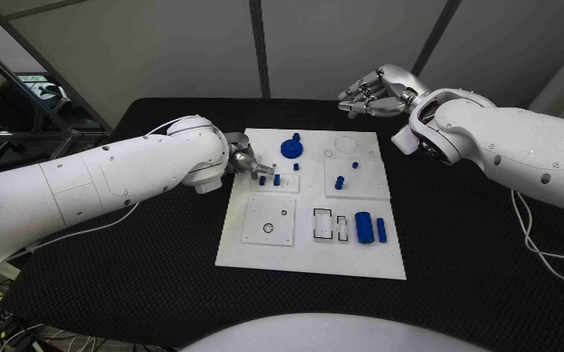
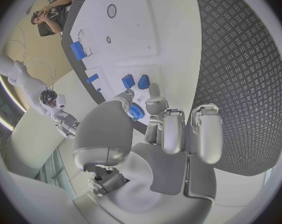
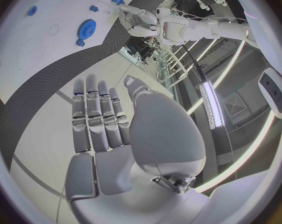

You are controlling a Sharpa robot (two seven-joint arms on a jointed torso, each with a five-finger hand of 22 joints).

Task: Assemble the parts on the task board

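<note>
The white task board [image 1: 308, 246] lies mid-table on the black table [image 1: 141, 287], its near edge toward six o'clock with bare black surface on every side. On its near half sit a blue cylinder [image 1: 364, 227] and a thin blue bar [image 1: 382, 229], toward four o'clock of the board's middle. Further back, at the board's ten o'clock edge, the left hand [image 1: 247, 162] rests low over the plate; in the left wrist view its fingers [image 2: 172, 129] are curled in and nothing sits pinched between thumb and fingertip. Two blue pegs [image 1: 269, 179] stand just beside it, and a blue gear [image 1: 292, 150] lies beyond. Furthest, at one o'clock past the board's far edge, the right hand [image 1: 374, 95] hangs above the table, fingers straight and together, holding nothing.
</note>
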